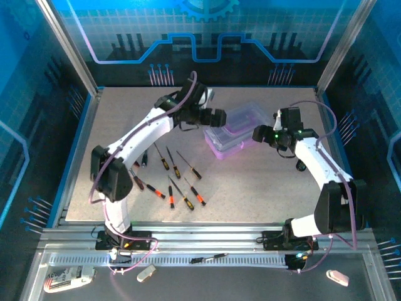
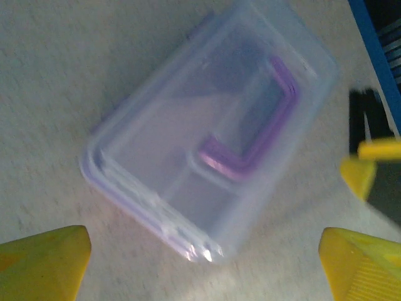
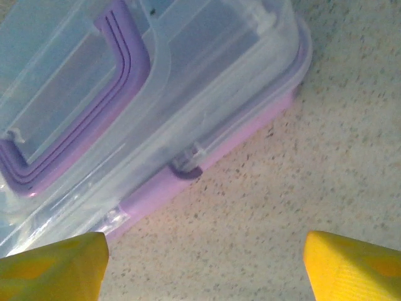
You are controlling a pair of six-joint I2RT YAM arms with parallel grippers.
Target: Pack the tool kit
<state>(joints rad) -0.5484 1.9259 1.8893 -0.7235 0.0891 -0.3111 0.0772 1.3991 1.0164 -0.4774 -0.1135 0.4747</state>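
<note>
top external, tool kit case (image 1: 235, 130) long axis diagonal, near-left to far-right, both jaws released

Speckled beige worktop (image 1: 250, 188). Near ledge (image 1: 250, 279): white-and-red device (image 1: 67, 278) at left, small white piece (image 1: 146, 273) beside it, white oval (image 1: 337, 276) at right.

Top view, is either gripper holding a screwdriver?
No, the screwdrivers lie loose on the table, while the left gripper and right gripper sit open beside the case.

nothing readable; the white object (image 1: 62, 279) left of the left arm's base (image 1: 122, 237) bears red marks too small to make out.
</note>
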